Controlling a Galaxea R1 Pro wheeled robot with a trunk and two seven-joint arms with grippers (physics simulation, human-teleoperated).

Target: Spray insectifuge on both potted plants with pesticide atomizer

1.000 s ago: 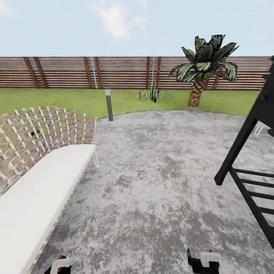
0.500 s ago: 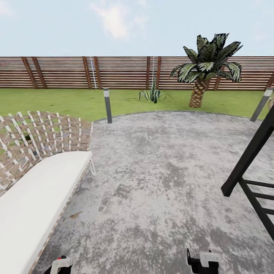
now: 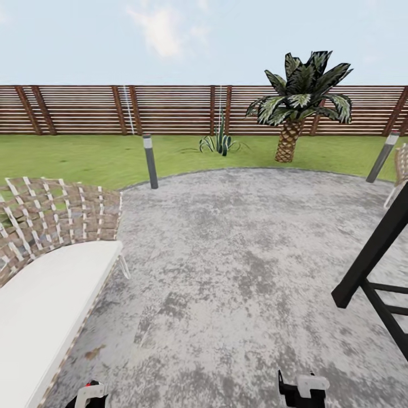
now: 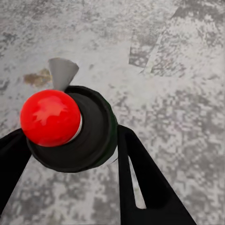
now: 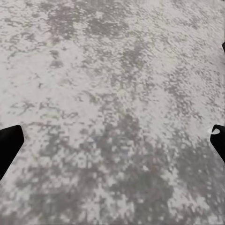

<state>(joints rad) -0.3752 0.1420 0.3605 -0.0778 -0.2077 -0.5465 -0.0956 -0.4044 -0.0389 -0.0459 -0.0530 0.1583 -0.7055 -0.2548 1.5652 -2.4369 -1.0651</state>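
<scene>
left wrist: left gripper [image 4: 70,150] clamped on pesticide atomizer [image 4: 75,129], dark bottle, red top, grey nozzle | right wrist: right gripper [image 5: 112,140] fingers apart over patio [image 5: 112,93] | head: fence [image 3: 170,107], palm [image 3: 297,102]

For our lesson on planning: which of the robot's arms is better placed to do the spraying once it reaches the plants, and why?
The left. Its gripper already holds the pesticide atomizer between its fingers, while the right gripper is open over bare patio.
</scene>
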